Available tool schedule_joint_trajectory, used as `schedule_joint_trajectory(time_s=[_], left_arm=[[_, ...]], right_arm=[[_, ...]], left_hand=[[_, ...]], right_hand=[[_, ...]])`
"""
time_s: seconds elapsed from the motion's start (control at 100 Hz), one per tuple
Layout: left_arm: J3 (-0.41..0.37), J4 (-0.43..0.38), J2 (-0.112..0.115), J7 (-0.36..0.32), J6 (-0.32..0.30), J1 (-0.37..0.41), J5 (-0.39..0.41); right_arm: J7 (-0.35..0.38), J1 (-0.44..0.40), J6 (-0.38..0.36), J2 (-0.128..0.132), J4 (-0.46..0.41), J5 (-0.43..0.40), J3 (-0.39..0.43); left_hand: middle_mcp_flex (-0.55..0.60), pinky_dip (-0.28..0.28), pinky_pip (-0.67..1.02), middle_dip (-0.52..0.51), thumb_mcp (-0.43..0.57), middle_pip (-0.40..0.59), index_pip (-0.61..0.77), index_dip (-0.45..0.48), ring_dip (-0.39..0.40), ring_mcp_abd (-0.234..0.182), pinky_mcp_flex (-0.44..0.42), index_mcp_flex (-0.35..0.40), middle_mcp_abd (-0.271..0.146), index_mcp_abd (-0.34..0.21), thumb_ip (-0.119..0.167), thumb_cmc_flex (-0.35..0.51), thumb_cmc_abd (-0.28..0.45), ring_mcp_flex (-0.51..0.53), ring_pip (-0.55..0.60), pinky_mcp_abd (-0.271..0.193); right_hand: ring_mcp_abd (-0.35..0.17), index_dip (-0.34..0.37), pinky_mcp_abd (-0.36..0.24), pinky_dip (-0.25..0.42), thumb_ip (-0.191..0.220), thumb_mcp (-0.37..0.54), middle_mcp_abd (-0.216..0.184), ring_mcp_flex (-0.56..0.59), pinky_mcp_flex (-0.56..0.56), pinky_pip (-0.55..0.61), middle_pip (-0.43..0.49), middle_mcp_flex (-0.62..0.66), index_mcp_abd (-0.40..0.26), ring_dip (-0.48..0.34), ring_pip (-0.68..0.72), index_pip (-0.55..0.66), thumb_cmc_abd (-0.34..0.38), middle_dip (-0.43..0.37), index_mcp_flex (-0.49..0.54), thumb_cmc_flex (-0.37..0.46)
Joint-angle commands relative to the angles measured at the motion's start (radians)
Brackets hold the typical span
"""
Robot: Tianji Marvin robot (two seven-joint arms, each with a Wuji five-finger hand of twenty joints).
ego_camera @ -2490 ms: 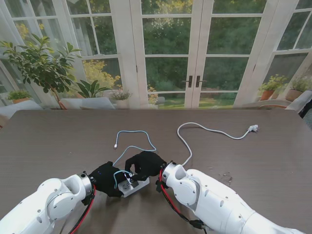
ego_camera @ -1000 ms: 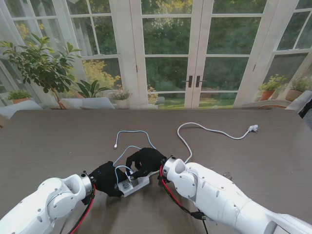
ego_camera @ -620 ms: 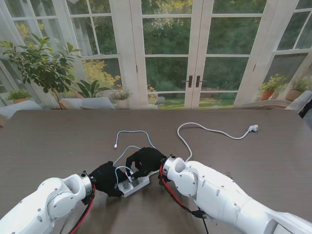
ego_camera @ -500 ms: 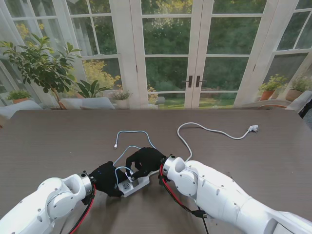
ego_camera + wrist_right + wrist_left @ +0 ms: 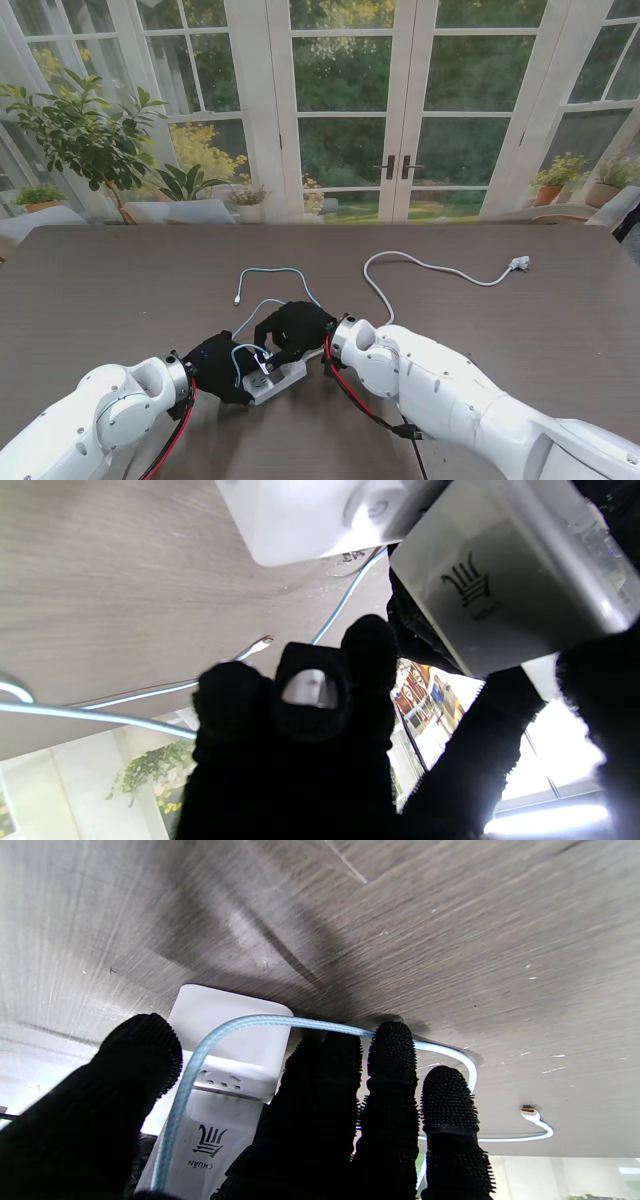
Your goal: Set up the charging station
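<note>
Nearest to me, at about seven o'clock on the bench (image 5: 120, 290), the left robot hand (image 5: 215, 366) is curling its fingers (image 5: 390, 1075) around the near end of the white power strip (image 5: 272, 379), thumb on one side and the rest on the other, pinning it flat. Just beyond, at roughly six o'clock, the right robot hand (image 5: 293, 332) is closing on the white charger block (image 5: 500, 585), thumb and fingers clamped on its sides, and is holding it right over the strip's sockets. I cannot tell whether its prongs are fully seated.

The pale blue cable (image 5: 268, 275) is running out of the charger, looping across the left fingers and trailing away toward twelve o'clock, where its free tip (image 5: 237, 299) is lying loose on the bench. Farther off, toward two o'clock, the strip's white cord (image 5: 420, 264) is snaking away to its plug (image 5: 519, 263), which is resting unconnected, well apart from both hands.

As I judge it, the work is sitting somewhere around the middle: strip and charger are being brought together, while pressing the charger home, tidying the blue cable and dealing with the wall plug are looking like what remains.
</note>
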Motion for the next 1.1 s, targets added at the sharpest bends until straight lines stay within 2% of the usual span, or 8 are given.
schedule_joint_trajectory(time_s=[0.0,0.19,0.27,0.42,0.52,0.59,0.88,1.09], left_arm=[[0.022,0.053,0.003,-0.047,-0.006,0.028,0.012],[0.025,0.064,0.003,-0.039,-0.016,0.019,0.012],[0.025,0.065,0.003,-0.036,-0.015,0.018,0.012],[0.027,0.069,0.002,-0.033,-0.014,0.017,0.011],[0.027,0.07,0.002,-0.032,-0.015,0.017,0.01],[0.028,0.071,0.002,-0.032,-0.014,0.016,0.008],[0.029,0.074,0.002,-0.034,-0.015,0.015,0.003],[0.028,0.071,0.002,-0.04,-0.015,0.017,-0.002]], right_arm=[[0.073,-0.067,0.043,0.054,0.11,-0.042,-0.031],[0.079,-0.101,0.067,0.082,0.037,-0.049,0.021],[0.102,-0.112,0.084,0.1,-0.008,-0.055,0.037],[0.124,-0.131,0.107,0.122,-0.066,-0.069,0.066],[0.119,-0.137,0.115,0.127,-0.082,-0.081,0.077],[0.108,-0.137,0.112,0.122,-0.075,-0.078,0.079],[0.068,-0.121,0.102,0.099,-0.032,-0.082,0.046],[0.084,-0.099,0.09,0.089,0.003,-0.067,0.018]], left_hand=[[0.02,0.021,0.001,0.0,-0.012,0.0,0.008,-0.035,0.007,-0.012,-0.003,0.082,-0.075,-0.116,0.042,-0.022,0.004,0.005,-0.005,-0.001],[0.02,0.02,0.0,0.0,-0.012,0.001,0.008,-0.035,0.007,-0.011,-0.004,0.083,-0.075,-0.115,0.042,-0.021,0.004,0.005,-0.005,-0.001],[0.019,0.02,-0.001,0.0,-0.012,0.0,0.009,-0.034,0.007,-0.011,-0.004,0.083,-0.074,-0.117,0.041,-0.022,0.003,0.005,-0.006,-0.001],[0.02,0.021,0.0,0.0,-0.012,0.001,0.009,-0.034,0.007,-0.011,-0.003,0.083,-0.074,-0.115,0.041,-0.022,0.002,0.004,-0.006,-0.001],[0.02,0.021,0.0,0.0,-0.011,0.0,0.008,-0.035,0.007,-0.011,-0.004,0.082,-0.075,-0.116,0.041,-0.022,0.003,0.005,-0.005,-0.001],[0.021,0.021,0.001,0.001,-0.011,0.0,0.009,-0.034,0.008,-0.011,-0.002,0.084,-0.075,-0.114,0.041,-0.023,0.003,0.005,-0.005,-0.001],[0.021,0.021,-0.001,0.0,-0.013,0.0,0.009,-0.034,0.007,-0.01,-0.004,0.084,-0.075,-0.116,0.041,-0.025,0.006,0.005,-0.005,-0.002],[0.02,0.021,-0.002,0.0,-0.021,-0.001,0.008,-0.034,0.007,-0.012,-0.005,0.083,-0.075,-0.117,0.042,-0.028,0.012,0.004,-0.006,-0.002]], right_hand=[[-0.015,0.086,-0.086,-0.001,0.077,0.207,-0.025,0.038,0.018,-0.005,-0.004,0.038,0.466,-0.638,0.014,0.199,-0.092,0.014,0.15,0.341],[0.016,0.061,-0.017,-0.018,0.06,0.171,-0.026,0.035,-0.044,-0.049,-0.004,0.003,0.489,-0.676,-0.078,0.198,-0.097,-0.013,0.101,0.289],[0.037,0.037,0.018,-0.028,0.051,0.154,0.006,0.022,-0.101,-0.078,-0.031,-0.095,0.588,-0.706,-0.175,0.124,-0.116,-0.028,-0.014,0.257],[0.08,0.104,0.061,-0.019,0.165,0.161,0.027,-0.064,-0.189,-0.094,-0.033,-0.206,0.684,-0.682,-0.226,-0.022,-0.05,-0.118,-0.07,0.204],[0.065,0.051,0.047,-0.029,0.083,0.159,0.014,-0.051,-0.179,-0.074,-0.015,-0.164,0.625,-0.699,-0.217,0.073,-0.076,-0.106,-0.062,0.258],[0.061,0.006,0.041,-0.035,0.063,0.15,0.004,-0.025,-0.159,-0.064,-0.019,-0.115,0.581,-0.704,-0.212,0.138,-0.092,-0.102,-0.038,0.287],[0.033,-0.023,0.002,-0.048,0.087,0.129,-0.018,0.035,-0.076,-0.04,-0.043,0.04,0.519,-0.673,-0.165,0.156,-0.036,-0.102,0.116,0.311],[0.002,0.042,-0.051,-0.042,0.106,0.164,-0.012,0.039,-0.026,-0.015,-0.008,0.061,0.505,-0.648,-0.049,0.182,0.011,-0.032,0.135,0.325]])
